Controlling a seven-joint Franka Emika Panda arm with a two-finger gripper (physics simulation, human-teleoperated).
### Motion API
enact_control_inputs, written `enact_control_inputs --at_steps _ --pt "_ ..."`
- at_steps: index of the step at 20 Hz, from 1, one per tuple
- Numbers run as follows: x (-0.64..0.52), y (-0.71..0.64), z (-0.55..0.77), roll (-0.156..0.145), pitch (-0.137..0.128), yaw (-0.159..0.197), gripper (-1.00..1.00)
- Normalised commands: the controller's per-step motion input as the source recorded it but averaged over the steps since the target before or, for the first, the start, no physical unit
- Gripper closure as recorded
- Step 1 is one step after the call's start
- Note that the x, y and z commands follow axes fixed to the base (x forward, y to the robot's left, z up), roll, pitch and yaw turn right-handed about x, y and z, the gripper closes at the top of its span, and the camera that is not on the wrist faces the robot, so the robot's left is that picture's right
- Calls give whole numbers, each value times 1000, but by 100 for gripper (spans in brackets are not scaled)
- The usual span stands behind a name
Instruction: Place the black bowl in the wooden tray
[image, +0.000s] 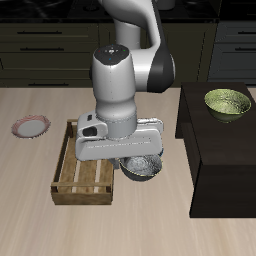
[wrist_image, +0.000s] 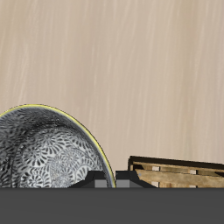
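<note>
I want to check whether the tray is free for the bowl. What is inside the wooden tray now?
The visible part of the wooden tray shows only bare slats. The gripper covers its side nearest the black bowl, so that part cannot be checked.

The robot arm (image: 130, 60) has bulky white rounded casings, dark grey-black joints and a white wrist block.
</note>
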Motion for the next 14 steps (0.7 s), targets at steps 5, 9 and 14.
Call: enact_control_inputs --at_steps 5,9,14 --pt "-266 -276 213 -36 -42 9 100" --pt "-275 -310 123 -45 -34 24 100" --pt "-167 -91 -48 4 0 9 100"
